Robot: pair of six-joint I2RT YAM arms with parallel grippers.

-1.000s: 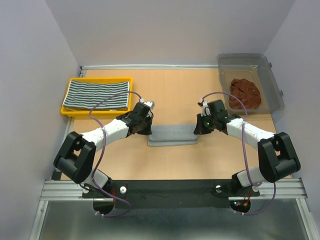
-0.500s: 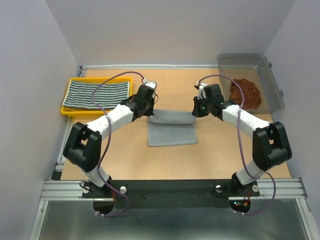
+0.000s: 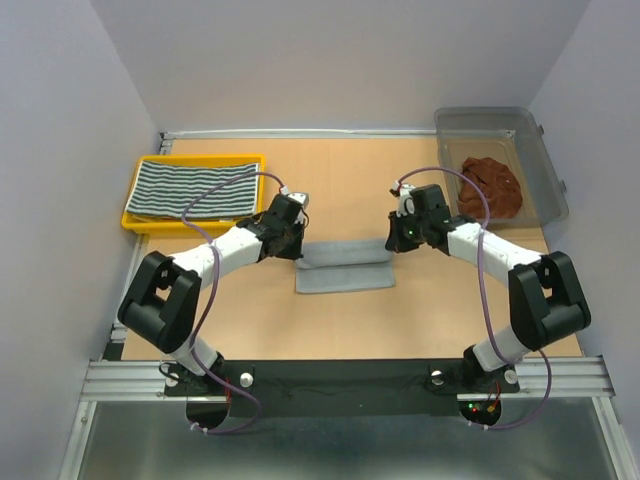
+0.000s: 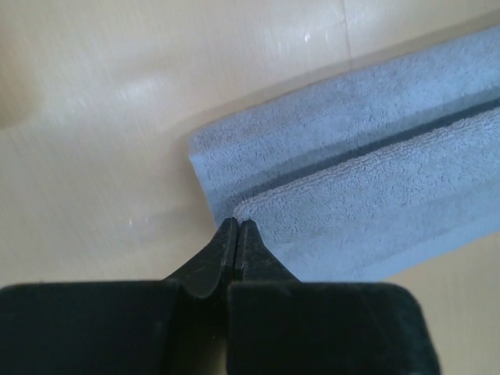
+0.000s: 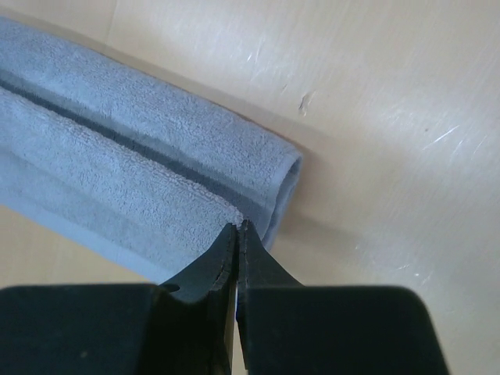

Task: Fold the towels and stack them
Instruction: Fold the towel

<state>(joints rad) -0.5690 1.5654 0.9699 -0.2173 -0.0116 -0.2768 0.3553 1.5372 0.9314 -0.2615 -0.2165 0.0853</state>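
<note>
**Left gripper (image 3: 296, 248) and right gripper (image 3: 396, 243) clenched on the grey towel (image 3: 345, 270), mid-fold**

Both tools are closed tight. In each wrist view the fingertips meet on an end corner of the towel's upper layer, left gripper at the left end and right gripper at the right.

The grey towel lies in the middle of the table (image 3: 350, 180), between the two arms, as a strip running left to right. Its far side is rolled over into a soft fold. The pinched edge sits on top, short of the near edge, so a band of the lower layer shows on the near side.

I judge this to be the first fold of the grey towel, under way but not yet laid down. The next move calls for both grippers to carry the pinched edge toward the near edge at an even pace. They should lower it once the two edges line up, then let go together. If one side leads, the layer will likely skew or drag the cloth beneath.

Further out, a black-and-white striped towel (image 3: 195, 187) lies flat in a yellow tray (image 3: 127, 216) at the far left. A rust-brown towel (image 3: 490, 185) sits crumpled in a clear bin (image 3: 490, 122) at the far right. Both are close to the arms.
</note>
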